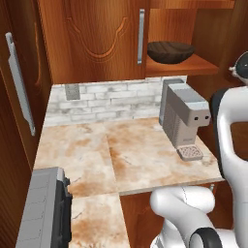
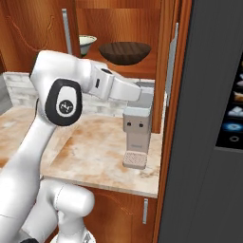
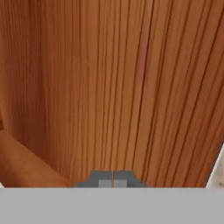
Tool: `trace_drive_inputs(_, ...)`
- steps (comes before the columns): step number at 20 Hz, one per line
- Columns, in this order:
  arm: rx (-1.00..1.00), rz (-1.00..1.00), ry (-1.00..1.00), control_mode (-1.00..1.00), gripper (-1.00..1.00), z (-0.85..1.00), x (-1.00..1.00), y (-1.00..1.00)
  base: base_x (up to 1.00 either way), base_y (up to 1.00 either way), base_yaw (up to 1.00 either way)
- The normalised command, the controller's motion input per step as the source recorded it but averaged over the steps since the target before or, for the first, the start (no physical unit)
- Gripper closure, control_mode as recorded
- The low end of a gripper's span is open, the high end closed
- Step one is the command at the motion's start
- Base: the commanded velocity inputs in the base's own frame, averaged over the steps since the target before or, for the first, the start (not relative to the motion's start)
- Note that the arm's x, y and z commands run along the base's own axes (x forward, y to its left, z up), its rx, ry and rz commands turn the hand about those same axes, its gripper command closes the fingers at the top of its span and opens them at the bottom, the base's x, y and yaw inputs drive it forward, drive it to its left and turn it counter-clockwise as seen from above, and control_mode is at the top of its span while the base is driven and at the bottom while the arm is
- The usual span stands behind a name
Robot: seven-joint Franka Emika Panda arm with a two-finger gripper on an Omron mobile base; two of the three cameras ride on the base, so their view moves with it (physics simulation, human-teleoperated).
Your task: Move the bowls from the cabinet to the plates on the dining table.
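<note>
- Two bowls sit on the open shelf of the cabinet (image 2: pixel 118 61): the right base view shows the dark brown bowl (image 2: pixel 125 52) in front, and the cream bowl (image 2: pixel 87 43) with its dark band behind it to the left, partly hidden by the cabinet edge.
- Left base view shows the brown bowl (image 1: pixel 170 52) alone on the shelf, beside a closed cabinet door with a long upright silver handle (image 1: pixel 141 36).
- Both bowls stand upright, mouths up; I cannot tell whether anything lies in them.
- My gripper (image 3: pixel 113 181) is clenched on nothing, fingertips pressed together, pointed close at a wall of reddish wood grain running top to bottom in the hand view.
- Grey coffee machine (image 1: pixel 183 117) stands on the marble counter (image 1: pixel 121 155) below the shelf, against white brick.
</note>
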Motion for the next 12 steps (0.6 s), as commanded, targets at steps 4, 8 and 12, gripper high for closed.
trace_drive_inputs(4, 0.0, 0.14, 0.0, -1.0, 1.0, 0.0, 0.3, 0.61, 0.0, 0.0, 0.0)
trace_drive_inputs(8, 0.0, 0.16, 0.0, -1.0, 1.0, 0.0, 0.37, 0.61, 0.0, 0.0, 0.0)
trace_drive_inputs(12, 0.0, 0.17, 0.0, -1.0, 1.0, 0.0, 0.33, 0.54, 0.0, 0.0, 0.0)
